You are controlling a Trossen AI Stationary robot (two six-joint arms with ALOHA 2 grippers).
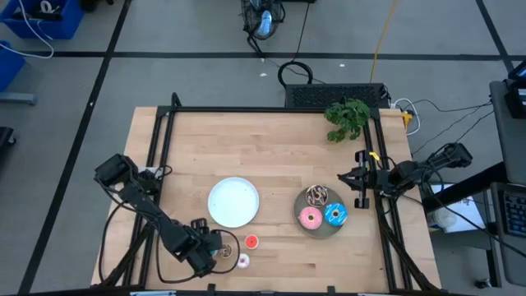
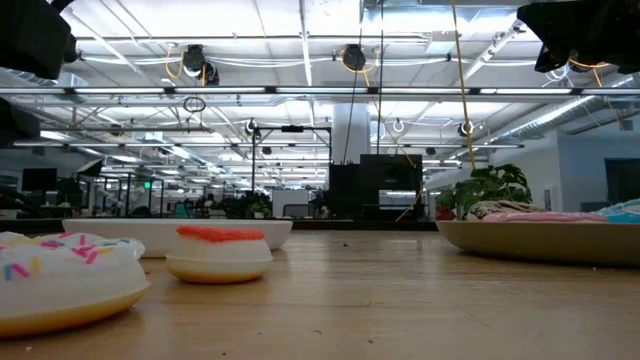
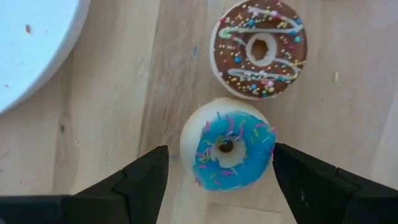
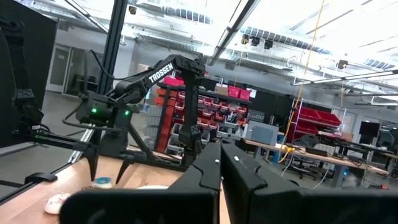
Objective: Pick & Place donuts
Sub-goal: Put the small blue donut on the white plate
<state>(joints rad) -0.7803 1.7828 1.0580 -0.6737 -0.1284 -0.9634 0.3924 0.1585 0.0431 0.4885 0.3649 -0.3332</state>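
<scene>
My left gripper [image 1: 212,247] hovers near the table's near edge, pointing down and open. In the left wrist view its fingers [image 3: 221,168] stand on either side of a tiny blue donut [image 3: 229,151] lying flat on the wood. A tiny brown donut [image 3: 260,48] lies just beyond it. A tiny red-orange donut [image 1: 251,241] and a whitish-pink one [image 1: 243,261] lie to the right of the gripper. The grey plate [image 1: 322,230] carries the larger speckled [image 1: 317,195], pink [image 1: 310,218] and blue [image 1: 335,215] donuts. My right gripper [image 1: 352,178] waits shut at the right edge.
A round white plate [image 1: 233,201] lies just beyond my left gripper, left of the grey plate. A green plant [image 1: 347,117] sits at the far right corner. Black frame rails [image 1: 160,140] run along the table's left, far and right sides. Bare wood spans the far half.
</scene>
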